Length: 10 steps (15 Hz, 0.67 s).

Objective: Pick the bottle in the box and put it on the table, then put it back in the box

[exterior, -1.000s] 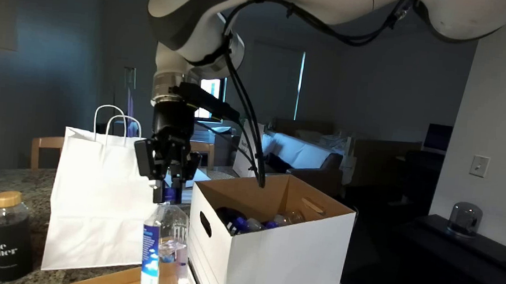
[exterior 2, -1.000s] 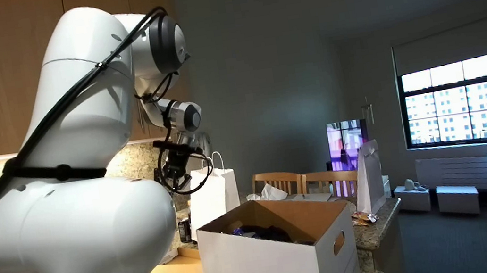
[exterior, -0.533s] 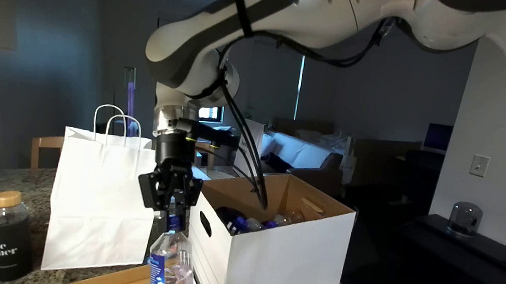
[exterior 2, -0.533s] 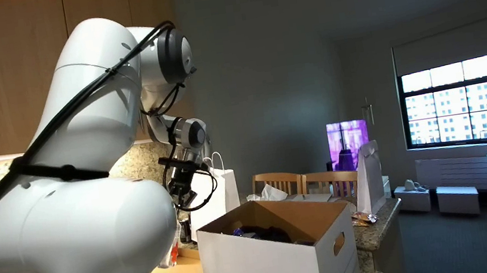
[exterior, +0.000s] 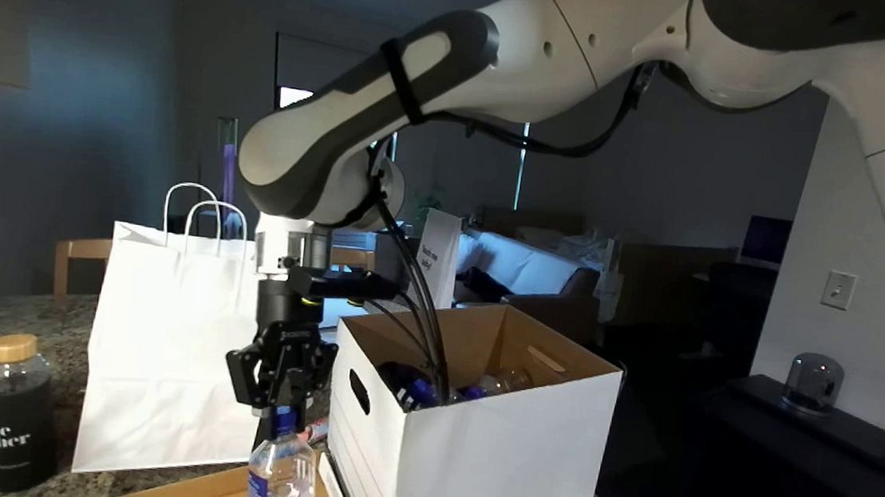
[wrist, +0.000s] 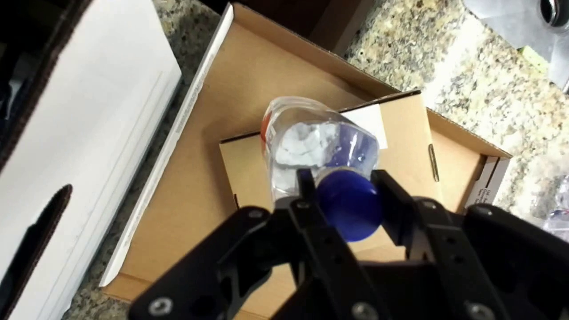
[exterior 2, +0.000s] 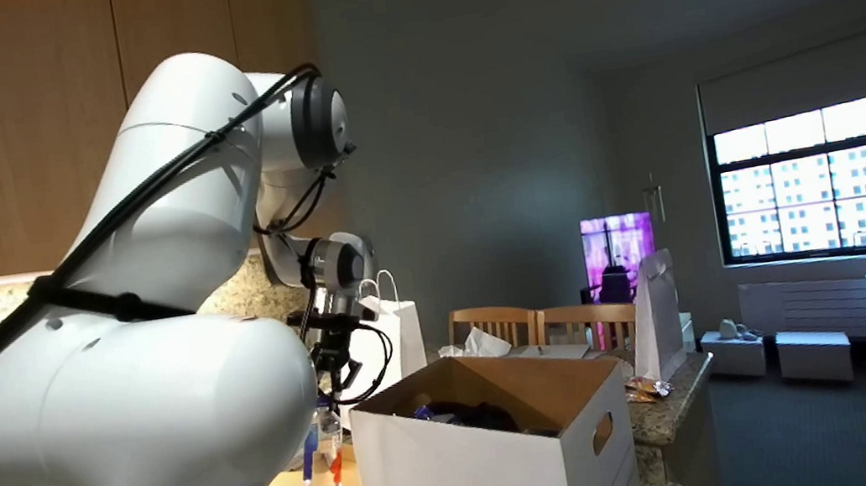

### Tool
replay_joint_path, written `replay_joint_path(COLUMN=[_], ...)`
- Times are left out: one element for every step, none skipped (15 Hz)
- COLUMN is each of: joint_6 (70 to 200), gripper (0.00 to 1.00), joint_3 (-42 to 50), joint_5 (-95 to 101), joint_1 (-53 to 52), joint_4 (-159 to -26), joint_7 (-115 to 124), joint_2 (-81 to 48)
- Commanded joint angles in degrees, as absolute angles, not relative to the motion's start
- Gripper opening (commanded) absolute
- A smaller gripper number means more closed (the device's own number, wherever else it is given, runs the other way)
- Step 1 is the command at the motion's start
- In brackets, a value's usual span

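The bottle point(exterior: 283, 479), clear with a blue cap point(wrist: 350, 204), stands nearly upright in my gripper point(wrist: 344, 181). Both fingers point(wrist: 306, 184) press on the cap from opposite sides, so the jaws are shut on it. In an exterior view the bottle point(exterior 2: 322, 453) shows over a tan flat cardboard box point(wrist: 413, 146); whether its base touches that cardboard I cannot tell. The large white box point(exterior: 504, 462) with the brown inside is close beside the bottle, and its side with the oval hand-hole borders the wrist view. The table is plainly in view.
An open cardboard tray point(wrist: 195, 178) holds the flat box on the speckled counter point(wrist: 395, 35). Near the gripper stands a white handled bag point(exterior: 168, 361). A dark jar point(exterior: 17, 427) with a tan lid is farther left. Several bottles point(exterior: 420, 392) lie inside the white box.
The arm has come down with the bottle still gripped. In an exterior view the bottle emerges from behind the arm, over the flat cardboard box. The white box and bag have not moved.
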<state>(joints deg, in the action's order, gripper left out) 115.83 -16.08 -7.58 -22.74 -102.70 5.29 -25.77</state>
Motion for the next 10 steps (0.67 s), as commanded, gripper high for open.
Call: replay_joint_path(joint_6=[119.8,121.0,122.1,123.0,124.1,124.8,126.2,127.7,128.7,129.2], gripper=[0.14,0.15,0.15,0.15,0.15,0.15,0.15,0.15,0.15,0.15], joint_3=[-16.0,-15.9,-15.8,-15.8,-15.6,-15.5,-15.3,-15.2,-15.4,-15.5], joint_5=[-4.6,-3.6,-2.8,-1.9,-0.7,0.6,2.4,3.8,4.5,4.8], joint_1=[-25.0,-25.6,-26.2,-26.7,-27.5,-28.1,-28.9,-29.5,-29.9,-30.3], joint_4=[-100.8,-99.9,-99.1,-98.2,-97.4,-96.8,-96.4,-96.2,-95.7,-95.2], joint_7=[8.3,8.8,9.2,9.6,9.9,10.0,10.0,10.0,9.9,9.7], joint_2=[-26.0,-26.3,-26.7,-27.0,-27.4,-27.8,-28.0,-28.4,-29.0,-29.7])
